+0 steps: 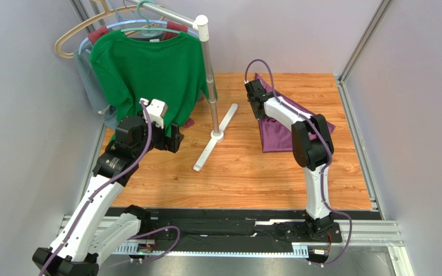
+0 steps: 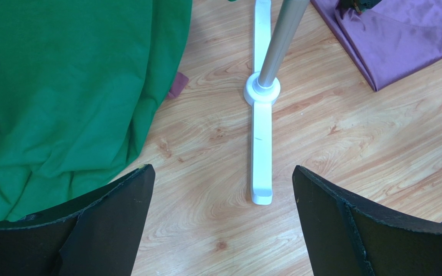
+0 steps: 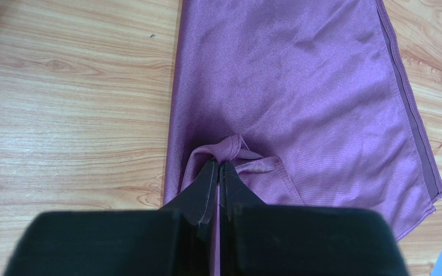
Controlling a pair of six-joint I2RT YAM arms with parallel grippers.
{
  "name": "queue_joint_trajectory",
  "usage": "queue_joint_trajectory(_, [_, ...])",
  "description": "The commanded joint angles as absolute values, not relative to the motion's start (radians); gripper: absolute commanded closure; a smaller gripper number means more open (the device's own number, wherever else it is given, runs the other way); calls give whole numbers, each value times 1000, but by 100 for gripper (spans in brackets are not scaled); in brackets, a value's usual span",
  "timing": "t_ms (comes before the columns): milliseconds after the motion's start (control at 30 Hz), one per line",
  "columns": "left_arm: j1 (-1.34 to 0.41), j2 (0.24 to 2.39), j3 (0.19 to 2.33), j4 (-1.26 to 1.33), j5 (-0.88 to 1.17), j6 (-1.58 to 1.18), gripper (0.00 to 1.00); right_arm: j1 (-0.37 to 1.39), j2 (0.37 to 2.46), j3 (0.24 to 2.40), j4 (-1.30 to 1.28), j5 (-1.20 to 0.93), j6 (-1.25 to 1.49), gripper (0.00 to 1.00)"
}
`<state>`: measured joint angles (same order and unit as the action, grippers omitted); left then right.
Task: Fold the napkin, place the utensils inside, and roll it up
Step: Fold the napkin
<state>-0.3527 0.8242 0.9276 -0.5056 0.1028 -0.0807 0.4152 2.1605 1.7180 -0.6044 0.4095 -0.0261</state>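
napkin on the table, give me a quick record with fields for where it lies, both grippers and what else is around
napkin: purple, lying on the wooden table, right of the rack foot
right gripper: shut, pinching a bunched bit of the napkin
left gripper: open, empty, over bare wood by the rack foot
green shirt: hanging on the rack
spoon: not in view

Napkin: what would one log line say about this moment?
right gripper: shut on napkin, pinching a bunch | left gripper: open, empty, near stand | spoon: not seen
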Motion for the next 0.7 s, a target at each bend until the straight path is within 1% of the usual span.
queue_joint_trajectory(0, [-347,824,923,-492,103,-72,1,413,2169,1770,-565,416,-43,100])
queue_joint_trajectory(33, [-347,825,923,-492,104,-72,1,413,2168,1773,-566,419,-41,100])
queue_joint_trajectory(133, [-345,824,923,-492,103,-74,1,411,2157,1778,-565,422,-37,79])
queue_joint_trajectory(167, [-345,825,923,-492,104,-72,1,413,2143,1778,-561,422,-35,68])
queue_joint_trajectory(300, [-345,824,925,-492,110,-72,1,407,2089,1782,-555,420,-38,51])
queue_joint_trajectory(333, [-345,822,925,-494,110,-74,1,405,2076,1781,-557,417,-37,50])
queue_joint_trajectory(367, [-345,824,923,-492,110,-72,1,400,2063,1775,-563,414,-34,46])
queue_joint_trajectory(467, [-345,819,923,-492,110,-75,1,382,2000,1743,-572,373,-11,45])
queue_joint_trajectory(667, [-345,821,923,-489,120,-75,1,370,1847,1577,-552,258,66,45])
